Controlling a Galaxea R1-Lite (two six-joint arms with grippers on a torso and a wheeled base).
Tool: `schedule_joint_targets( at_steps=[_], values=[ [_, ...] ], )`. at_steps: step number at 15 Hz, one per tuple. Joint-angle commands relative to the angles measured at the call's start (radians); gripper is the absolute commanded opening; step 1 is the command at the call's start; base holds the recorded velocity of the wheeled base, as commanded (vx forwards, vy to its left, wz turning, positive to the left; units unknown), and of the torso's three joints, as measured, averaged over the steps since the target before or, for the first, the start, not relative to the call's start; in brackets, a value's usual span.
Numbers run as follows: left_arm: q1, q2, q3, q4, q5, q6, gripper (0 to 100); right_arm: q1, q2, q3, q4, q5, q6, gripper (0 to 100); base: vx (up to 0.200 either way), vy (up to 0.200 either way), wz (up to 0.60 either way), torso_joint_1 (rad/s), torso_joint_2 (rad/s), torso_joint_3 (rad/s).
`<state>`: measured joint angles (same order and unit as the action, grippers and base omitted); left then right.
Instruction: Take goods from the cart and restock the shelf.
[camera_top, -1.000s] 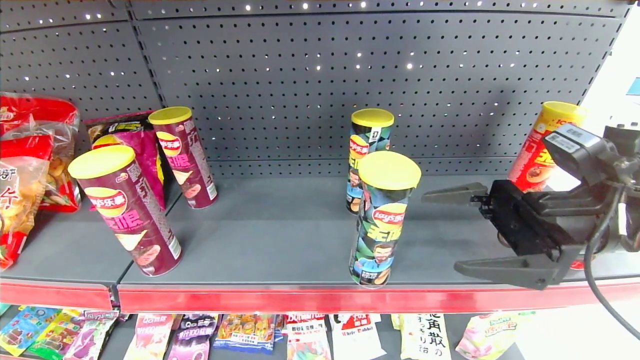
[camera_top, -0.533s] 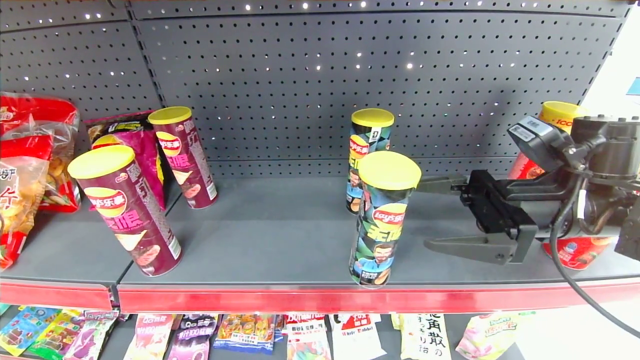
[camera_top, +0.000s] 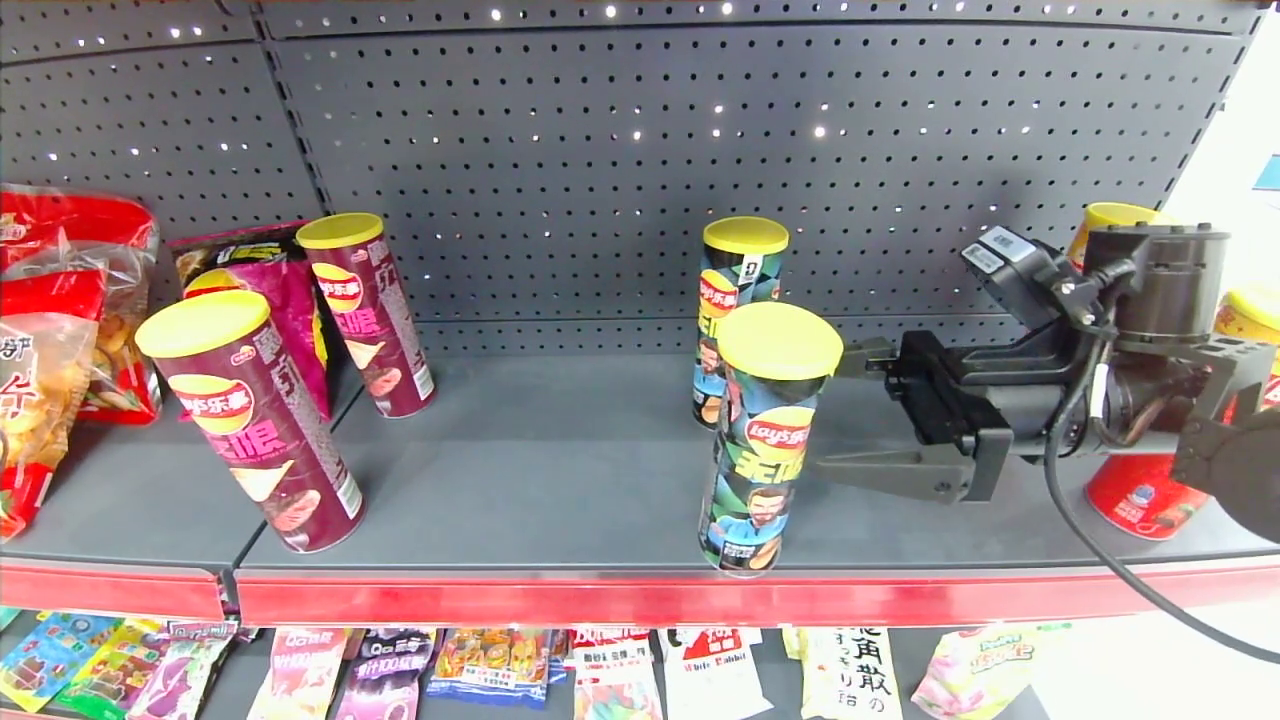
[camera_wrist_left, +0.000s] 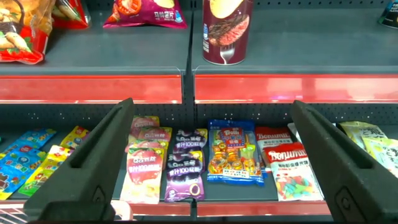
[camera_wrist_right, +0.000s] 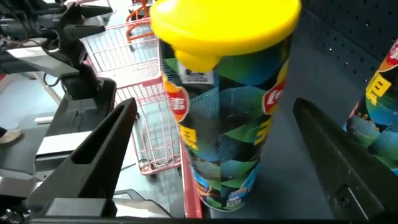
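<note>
A grey metal shelf (camera_top: 560, 470) with a red front lip (camera_top: 600, 600) and a perforated back panel (camera_top: 600, 150) carries snack stock. Red snack bags (camera_top: 60, 330) sit at its left end, beside a purple bag (camera_top: 262, 285) and two purple chip cans, the front purple can (camera_top: 250, 430) near the lip and the rear purple can (camera_top: 368, 315) deeper in. Near the middle, the front blue-green can (camera_top: 765, 450) stands just inside the lip with the rear blue-green can (camera_top: 740, 265) behind it, a red can (camera_top: 1140, 495) stands at the right end, and candy packets (camera_top: 500, 665) lie on the tier below.
</note>
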<state>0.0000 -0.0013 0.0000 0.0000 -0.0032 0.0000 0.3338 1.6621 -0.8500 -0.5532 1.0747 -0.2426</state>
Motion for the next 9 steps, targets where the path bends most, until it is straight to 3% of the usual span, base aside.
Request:
schedule_joint_targets(
  at_steps=[1,9],
  values=[
    [0.0,0.001,0.0,0.0,0.0,0.0,100,-0.002,0.024,-0.014,0.001,0.001,0.0,100,0.0,0.0,0.0,0.0,0.0,0.0],
    [0.0,0.001,0.0,0.0,0.0,0.0,100,0.021,0.057,-0.07,0.022,-0.052,0.0,100,0.0,0.0,0.0,0.0,0.0,0.0]
  ],
)
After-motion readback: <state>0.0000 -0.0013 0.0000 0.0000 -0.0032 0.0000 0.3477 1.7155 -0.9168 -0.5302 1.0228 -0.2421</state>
